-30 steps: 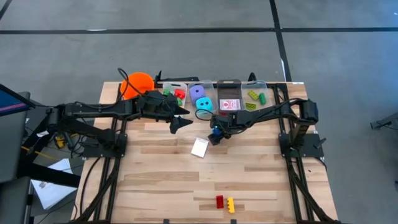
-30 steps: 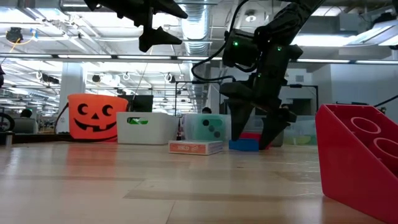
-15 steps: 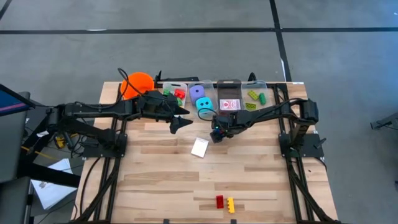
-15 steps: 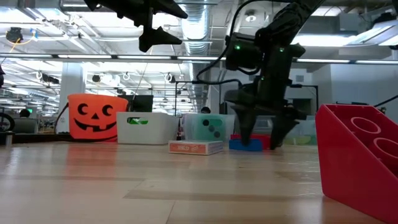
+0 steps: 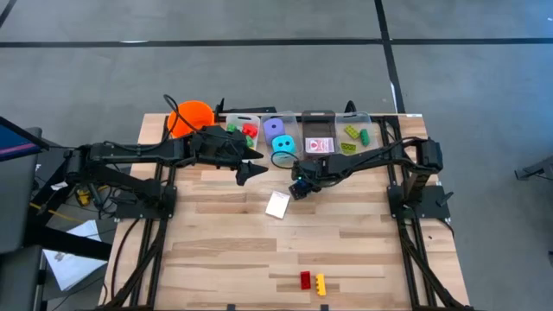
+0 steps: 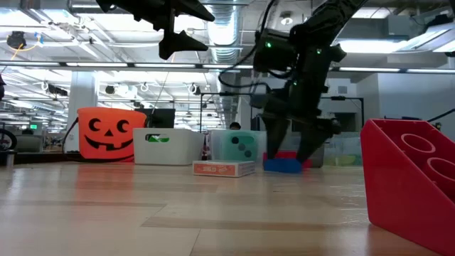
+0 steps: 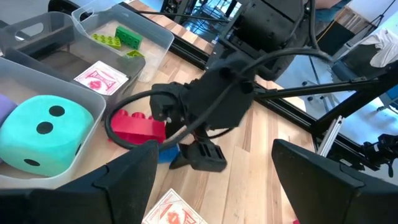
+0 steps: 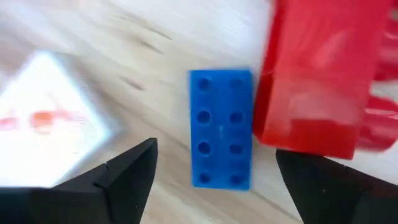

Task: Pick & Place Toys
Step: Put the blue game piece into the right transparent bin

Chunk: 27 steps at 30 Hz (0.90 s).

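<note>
A blue brick [image 8: 221, 127] lies flat on the table, next to a red brick [image 8: 323, 81]. My right gripper [image 8: 217, 174] points down over the blue brick, open, with one finger on either side and clear of it; the low view shows the gripper [image 6: 290, 146] just above the brick [image 6: 283, 165]. A red-and-white card [image 5: 277, 205] lies nearby. My left gripper [image 5: 251, 169] hovers open and high over the table's far left part, holding nothing.
Clear bins [image 5: 346, 117] along the far edge hold green and red bricks, a purple die [image 5: 276, 128], a teal die [image 5: 282, 145] and cards. An orange bucket [image 5: 192, 115] stands at the far left. A red brick [image 5: 305, 279] and a yellow brick [image 5: 320, 284] lie near the front edge.
My right gripper has rolled a little about its own axis while staying over the blue brick. The bricks and the card have not moved.
</note>
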Available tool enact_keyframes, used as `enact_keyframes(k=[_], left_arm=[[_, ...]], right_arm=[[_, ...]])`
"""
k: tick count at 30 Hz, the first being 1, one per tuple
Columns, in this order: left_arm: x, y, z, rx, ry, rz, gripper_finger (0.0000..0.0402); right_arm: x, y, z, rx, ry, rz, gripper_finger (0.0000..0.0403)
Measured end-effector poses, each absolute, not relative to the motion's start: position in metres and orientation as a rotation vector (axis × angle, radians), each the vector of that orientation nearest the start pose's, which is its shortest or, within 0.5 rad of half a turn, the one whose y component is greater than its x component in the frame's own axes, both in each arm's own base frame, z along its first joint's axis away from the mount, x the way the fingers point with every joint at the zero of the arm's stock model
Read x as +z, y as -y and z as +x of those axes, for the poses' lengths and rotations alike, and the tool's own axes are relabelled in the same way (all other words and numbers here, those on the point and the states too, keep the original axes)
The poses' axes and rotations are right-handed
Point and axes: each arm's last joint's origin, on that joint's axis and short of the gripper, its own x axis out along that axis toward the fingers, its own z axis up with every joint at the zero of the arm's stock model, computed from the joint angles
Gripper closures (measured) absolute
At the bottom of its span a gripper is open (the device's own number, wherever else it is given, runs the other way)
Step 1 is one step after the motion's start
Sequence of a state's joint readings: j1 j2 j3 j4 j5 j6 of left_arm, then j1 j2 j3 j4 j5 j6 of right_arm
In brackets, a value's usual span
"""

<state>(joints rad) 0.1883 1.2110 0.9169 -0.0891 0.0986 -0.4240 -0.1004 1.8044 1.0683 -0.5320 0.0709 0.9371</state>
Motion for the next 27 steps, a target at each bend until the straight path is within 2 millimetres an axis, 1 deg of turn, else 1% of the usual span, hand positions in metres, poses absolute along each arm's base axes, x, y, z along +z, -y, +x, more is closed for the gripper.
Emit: enact_keyframes(k=[3, 5, 18, 27], left_arm=[[0.301, -0.047, 0.264, 0.168, -0.356, -0.474, 0.0094], [0.301, -0.047, 0.264, 0.168, -0.355, -0.474, 0.0094], [0.301, -0.047, 0.264, 0.168, -0.356, -0.474, 0.0094], [0.301, -0.047, 0.264, 0.168, -0.355, -0.474, 0.0094]], right_arm=[[0.154, 0.033, 0.338, -0.682, -1.047, 0.8, 0.0086], [0.156, 0.034, 0.34, -0.68, -1.038, 0.801, 0.0089], [0.154, 0.033, 0.334, -0.726, -1.091, 0.81, 0.0097], [0.152, 0.032, 0.324, -0.791, -1.179, 0.817, 0.0097]])
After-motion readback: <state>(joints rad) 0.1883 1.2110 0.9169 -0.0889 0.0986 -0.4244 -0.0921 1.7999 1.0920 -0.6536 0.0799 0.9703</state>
